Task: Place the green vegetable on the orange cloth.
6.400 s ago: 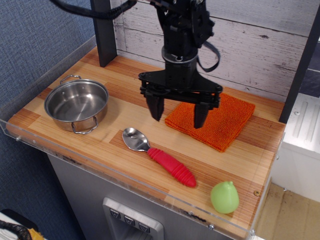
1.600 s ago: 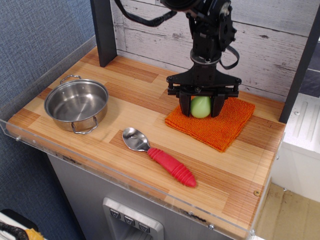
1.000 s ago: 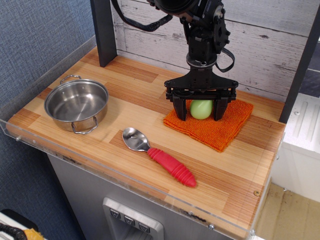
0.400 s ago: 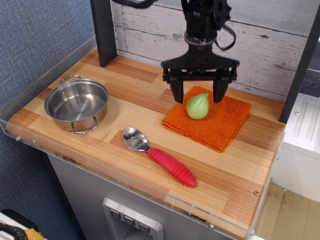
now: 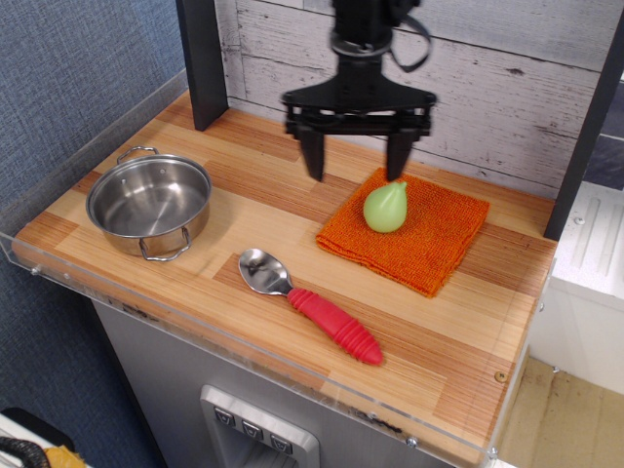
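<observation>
The green vegetable [image 5: 386, 207], a smooth light-green pear-shaped toy with its tip pointing up-right, rests on the orange cloth [image 5: 429, 239], toward the cloth's left half. The cloth lies flat on the wooden counter at the back right. My gripper [image 5: 357, 163] hangs open and empty above the counter, up and to the left of the vegetable. Its right finger [image 5: 398, 156] is just above the vegetable's tip and its left finger [image 5: 314, 156] is over bare wood.
A steel pot [image 5: 149, 203] stands at the left of the counter. A spoon with a red handle [image 5: 308, 305] lies near the front edge. A dark post [image 5: 203, 60] rises at the back left. A clear plastic lip [image 5: 244, 341] runs along the front.
The gripper carried the vegetable from the counter's front right to the cloth, let it go, opened, then rose and moved left. The vegetable now lies free on the cloth.
</observation>
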